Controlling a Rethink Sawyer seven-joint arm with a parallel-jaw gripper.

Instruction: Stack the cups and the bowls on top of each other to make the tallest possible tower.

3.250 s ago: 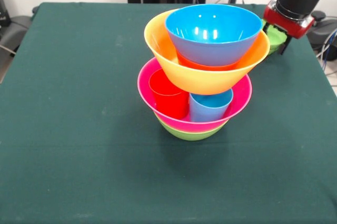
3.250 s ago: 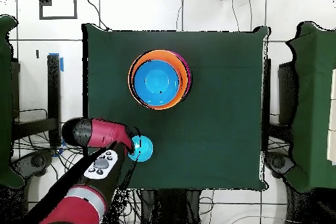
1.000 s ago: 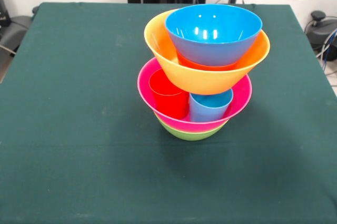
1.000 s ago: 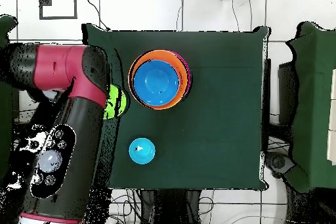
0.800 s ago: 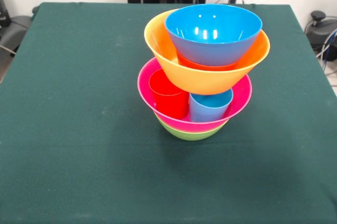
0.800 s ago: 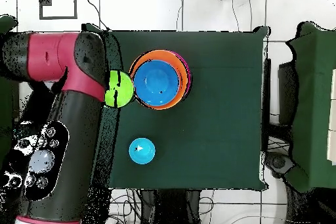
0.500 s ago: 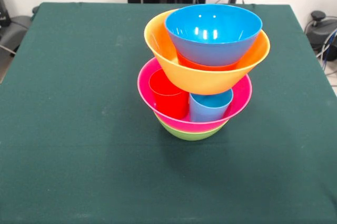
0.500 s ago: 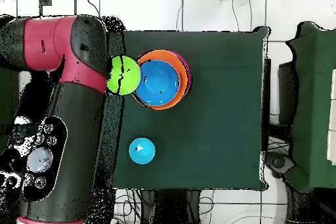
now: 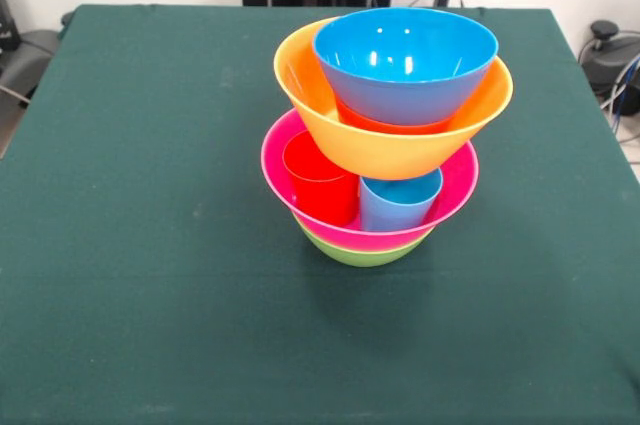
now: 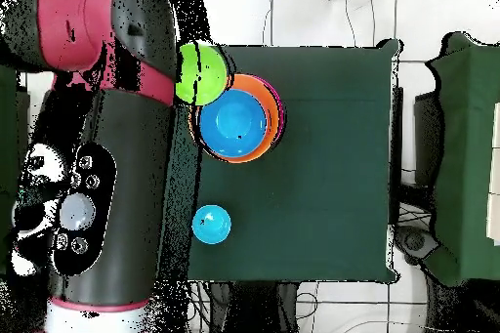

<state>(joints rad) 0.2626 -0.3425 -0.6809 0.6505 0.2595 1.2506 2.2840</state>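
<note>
The small green bowl (image 10: 201,72) hung high in the air beside the tower (image 9: 385,135), overlapping its rim from above, off-centre from the blue bowl (image 9: 405,62) on top. I couldn't tell how the gripper held it; only the arm (image 10: 98,153) showed.

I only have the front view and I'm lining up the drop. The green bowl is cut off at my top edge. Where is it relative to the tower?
Observer: From overhead, the small green bowl is off-centre. It overlaps only the rim of the yellow-orange bowl and is not over the medium blue bowl.
Operator: Is anything left loose on the table?
Observer: Yes. A small blue bowl stands alone on the cloth, apart from the pile, on the side toward the robot's base.
</note>
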